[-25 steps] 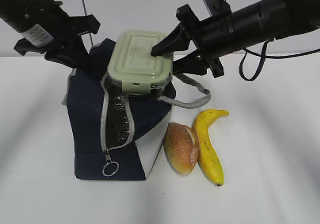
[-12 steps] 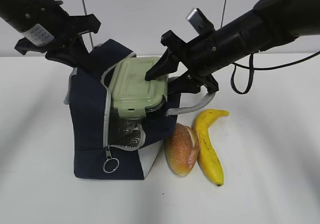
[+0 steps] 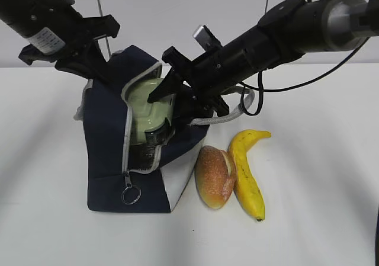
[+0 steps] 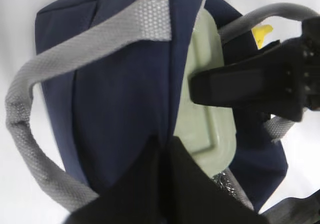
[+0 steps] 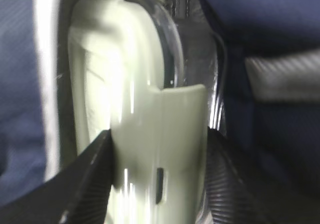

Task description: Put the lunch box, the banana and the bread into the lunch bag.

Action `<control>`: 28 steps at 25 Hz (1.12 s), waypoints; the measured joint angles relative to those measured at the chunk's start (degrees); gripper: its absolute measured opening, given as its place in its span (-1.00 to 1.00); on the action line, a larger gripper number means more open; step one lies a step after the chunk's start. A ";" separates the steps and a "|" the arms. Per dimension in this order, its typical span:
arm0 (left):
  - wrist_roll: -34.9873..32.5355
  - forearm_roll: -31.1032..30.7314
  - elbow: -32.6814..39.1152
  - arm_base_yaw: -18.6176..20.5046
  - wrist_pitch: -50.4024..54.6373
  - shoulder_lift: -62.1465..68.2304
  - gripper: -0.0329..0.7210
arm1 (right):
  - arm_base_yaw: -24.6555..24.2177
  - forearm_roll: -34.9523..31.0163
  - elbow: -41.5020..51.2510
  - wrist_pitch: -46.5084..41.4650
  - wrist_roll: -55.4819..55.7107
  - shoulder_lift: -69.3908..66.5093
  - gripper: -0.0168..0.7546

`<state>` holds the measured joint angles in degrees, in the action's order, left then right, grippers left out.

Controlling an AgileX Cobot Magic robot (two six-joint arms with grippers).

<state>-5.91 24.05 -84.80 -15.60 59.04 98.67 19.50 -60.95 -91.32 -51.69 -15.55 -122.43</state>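
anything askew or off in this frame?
Nothing damaged or spilled. The lunch box is tipped on edge, partway into the lunch bag, clamped by the right gripper. Bread and banana lie beside the bag.

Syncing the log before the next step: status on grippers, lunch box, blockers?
Right gripper clamped on lunch box, partway into lunch bag. Left gripper shut on bag's rim. Bread, banana outside. No blockers.

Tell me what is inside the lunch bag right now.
The lunch box sits tilted, partway in the lunch bag's open mouth, gripped by the right tool. Silver lining shows beneath it. The bag's bottom is hidden by the box and fabric.
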 joint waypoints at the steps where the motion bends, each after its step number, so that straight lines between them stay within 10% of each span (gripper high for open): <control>1: 0.00 0.13 0.00 0.00 -0.04 0.00 -0.92 | 0.00 0.00 -0.55 0.00 0.16 -0.88 0.03; 16: -0.03 0.42 0.00 0.00 -0.13 0.00 -0.92 | 0.00 0.13 -3.23 0.31 1.20 -8.23 0.05; 28: -0.03 0.49 0.00 0.00 -0.12 0.00 -0.92 | -0.19 -0.15 -6.05 -6.71 -1.85 -8.94 0.47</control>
<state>-5.94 24.54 -84.80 -15.60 58.93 98.67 19.31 -61.10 -97.37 -58.40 -17.40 -131.37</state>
